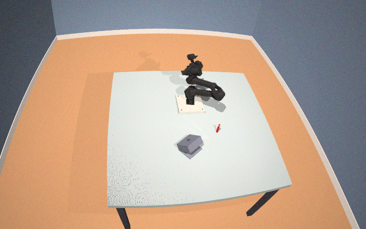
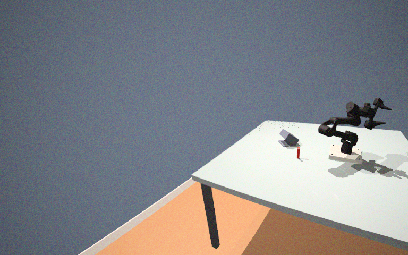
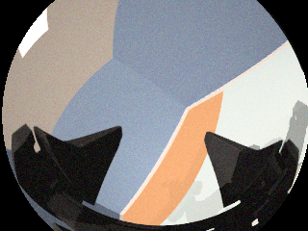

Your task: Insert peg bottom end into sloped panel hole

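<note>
From the top view, one black six-joint arm [image 1: 204, 93] [image 2: 340, 120] stands on one cream base plate [image 1: 191, 110] [image 2: 333, 156], folded back over its mount, presumably to leave room for a fresh approach. One red peg [image 1: 218, 128] [image 2: 298, 153] is on the desk [image 1: 151, 172] [image 2: 240, 177], at about five o'clock from the plate – likely put within reach and apart from the target so it can be grasped freely. One grey sloped block [image 1: 190, 142] [image 2: 289, 137] sits at six o'clock from the plate, its single visible hole in the tilted upper face; the slant seems meant to make the push an angled one.

In the exterior view, the peg stands upright on its end, which should let fingers close around its sides and keep the bottom free for insertion. The hand [image 1: 192, 63] [image 2: 388, 115] [image 3: 165, 134] points toward three o'clock, well apart from both peg and block.

In the wrist view, two dark fingers stand wide at eight and four o'clock – the hand is open, with nothing between them. That spread suits a grasp still to come. Whether the peg has flat sides, I cannot tell.
</note>
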Controlling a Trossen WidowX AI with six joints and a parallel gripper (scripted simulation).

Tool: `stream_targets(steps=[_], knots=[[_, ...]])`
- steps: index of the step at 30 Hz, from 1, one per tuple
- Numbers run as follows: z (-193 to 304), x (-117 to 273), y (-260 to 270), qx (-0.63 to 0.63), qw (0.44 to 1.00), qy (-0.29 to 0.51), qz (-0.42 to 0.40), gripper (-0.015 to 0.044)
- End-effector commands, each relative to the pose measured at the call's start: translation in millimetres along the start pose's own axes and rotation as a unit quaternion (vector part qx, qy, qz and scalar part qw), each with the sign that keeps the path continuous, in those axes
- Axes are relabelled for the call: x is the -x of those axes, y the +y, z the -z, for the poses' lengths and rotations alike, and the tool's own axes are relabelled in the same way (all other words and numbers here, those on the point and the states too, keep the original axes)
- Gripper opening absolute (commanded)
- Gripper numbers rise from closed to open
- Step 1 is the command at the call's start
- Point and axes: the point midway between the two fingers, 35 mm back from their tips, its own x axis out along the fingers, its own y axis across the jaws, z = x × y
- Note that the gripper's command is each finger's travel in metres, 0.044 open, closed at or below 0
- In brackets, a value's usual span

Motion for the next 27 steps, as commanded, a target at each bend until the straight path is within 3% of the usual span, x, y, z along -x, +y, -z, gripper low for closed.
stream_targets(steps=[1, 27], knots=[[0.4, 0.1, 0.6, 0.001, 1.000, 0.001, -0.001, 0.0426], [60.3, 38.3, 75.6, 0.076, 0.971, 0.143, -0.178, 0.0440]])
